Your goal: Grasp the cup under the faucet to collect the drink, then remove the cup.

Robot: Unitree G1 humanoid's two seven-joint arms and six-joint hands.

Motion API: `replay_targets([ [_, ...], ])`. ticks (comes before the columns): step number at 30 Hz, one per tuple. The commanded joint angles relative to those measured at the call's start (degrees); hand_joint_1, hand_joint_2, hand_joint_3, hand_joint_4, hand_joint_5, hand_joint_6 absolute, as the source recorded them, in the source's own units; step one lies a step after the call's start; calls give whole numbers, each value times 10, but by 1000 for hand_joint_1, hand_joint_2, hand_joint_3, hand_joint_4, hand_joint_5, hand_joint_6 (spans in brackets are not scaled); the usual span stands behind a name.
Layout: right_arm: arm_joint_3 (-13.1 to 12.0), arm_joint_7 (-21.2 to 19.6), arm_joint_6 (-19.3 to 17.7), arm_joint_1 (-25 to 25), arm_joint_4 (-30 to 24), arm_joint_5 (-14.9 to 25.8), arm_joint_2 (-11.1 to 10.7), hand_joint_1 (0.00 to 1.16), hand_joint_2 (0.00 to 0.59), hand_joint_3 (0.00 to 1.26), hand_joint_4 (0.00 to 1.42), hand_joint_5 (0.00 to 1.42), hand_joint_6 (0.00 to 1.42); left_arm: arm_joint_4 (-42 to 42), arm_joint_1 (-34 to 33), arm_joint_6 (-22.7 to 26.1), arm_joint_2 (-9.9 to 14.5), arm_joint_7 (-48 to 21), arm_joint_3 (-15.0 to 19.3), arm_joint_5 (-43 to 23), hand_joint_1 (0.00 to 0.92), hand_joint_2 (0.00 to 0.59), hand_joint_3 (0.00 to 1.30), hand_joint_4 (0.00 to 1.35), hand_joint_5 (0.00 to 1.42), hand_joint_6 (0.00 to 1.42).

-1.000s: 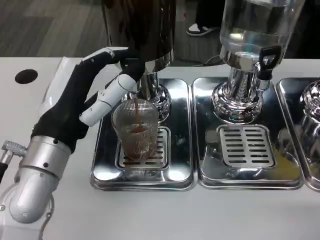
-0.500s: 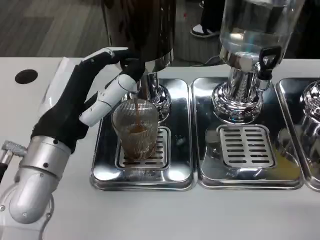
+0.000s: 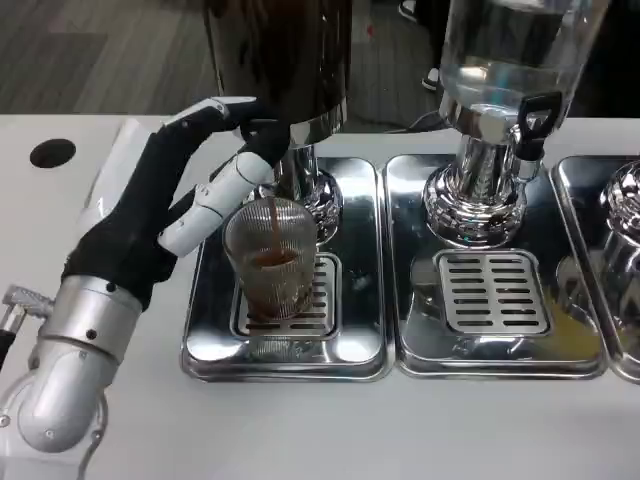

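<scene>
A clear ribbed cup (image 3: 271,262) stands on the grate of the left drip tray (image 3: 210,340), under the faucet (image 3: 277,150) of the dark dispenser (image 3: 280,50). A thin brown stream falls into it, and brown drink fills its lower part. My left hand (image 3: 165,200) reaches in from the left with its fingers spread. The upper fingertips (image 3: 262,128) press at the faucet, and the lower fingers (image 3: 215,195) lie beside the cup's upper left rim. I cannot tell whether they touch the cup.
A second dispenser (image 3: 510,50) with a clear tank and a black tap (image 3: 535,120) stands to the right over its own steel tray (image 3: 495,290). A third tray edge (image 3: 620,250) shows at far right. A black hole (image 3: 52,152) marks the table's left.
The drink keeps flowing and its level in the cup has risen slightly. My left hand has stayed at the faucet.
</scene>
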Motion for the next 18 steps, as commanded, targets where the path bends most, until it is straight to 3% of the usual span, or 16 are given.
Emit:
replay_targets([
  [1,-1,3,-4,2,-8,8,0,767,577,444,394,328,197,-6,13,-13,-1,-3,1,-3,0,74,149,81,178,0],
  [4,-1,3,-4,2,-7,7,0,767,577,444,394,328,197,-3,15,-16,-1,-3,2,-4,0,74,4,1,143,0],
  [15,-1,3,-4,2,-7,6,1,767,577,444,394,328,197,-6,34,-36,7,1,11,6,0,30,0,0,0,0],
  [18,0,3,-4,4,-9,3,1,768,575,444,394,328,197,-15,54,-48,24,0,23,17,0,24,0,0,0,0],
])
